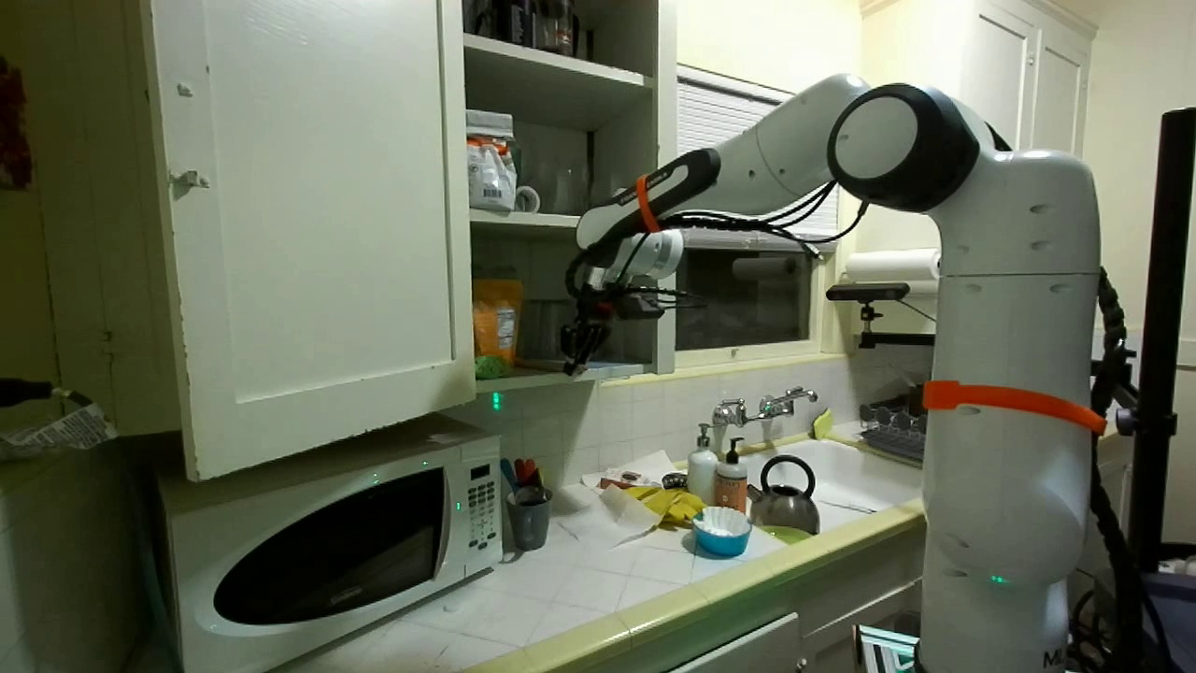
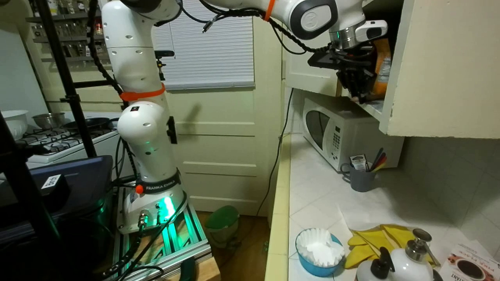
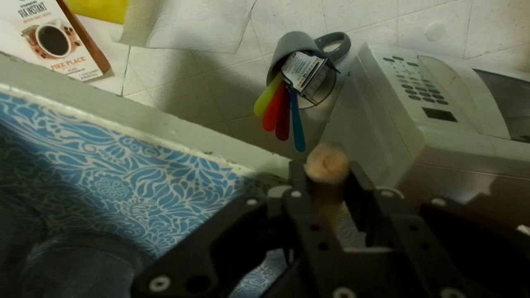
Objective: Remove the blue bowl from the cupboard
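Note:
The blue bowl (image 1: 721, 539) stands upright on the counter with white paper filters in it; it also shows in an exterior view (image 2: 318, 269). The white cupboard (image 1: 318, 215) is open, its door swung out over the microwave. My gripper (image 1: 575, 363) is at the front edge of the cupboard's lowest shelf, well above and away from the bowl. In the wrist view the gripper (image 3: 325, 178) is closed round a tan, round-ended rod (image 3: 327, 163). The rod's other end is hidden. The bowl is out of the wrist view.
An orange bag (image 1: 497, 313) and a green item (image 1: 489, 367) sit on the lowest shelf. Below are the microwave (image 1: 336, 542), a grey mug (image 1: 530, 519) with utensils, yellow gloves (image 1: 668, 505), soap bottles (image 1: 703, 467) and a kettle (image 1: 785, 509).

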